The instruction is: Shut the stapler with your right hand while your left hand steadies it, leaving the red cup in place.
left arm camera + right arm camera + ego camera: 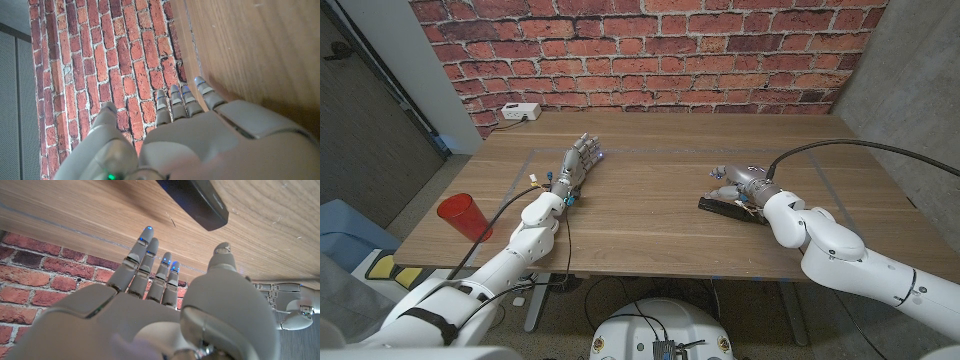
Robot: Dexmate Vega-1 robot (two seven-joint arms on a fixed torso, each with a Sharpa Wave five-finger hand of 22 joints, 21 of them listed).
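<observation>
Risk of stapler (732, 207) skidding under part-open right hand (738, 181), since empty, spread left hand (578, 163) sits well apart, near-edge red cup (464, 216) untouched.

Stapler (732, 207) partly hidden behind right hand (745, 183); contact perhaps made, not resolved. In right wrist view, stapler cut off by frame edge.

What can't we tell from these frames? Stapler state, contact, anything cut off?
- Stapler, head view: the right hand covers part of it, so open or shut is unclear.
- Stapler, right wrist view: cut off by the picture's edge; one dark end shows.
- Right hand's contact with the stapler: not settled; the fingers look part open.
- White box at the wall: a power strip.
- Red cup: contents not visible.
</observation>
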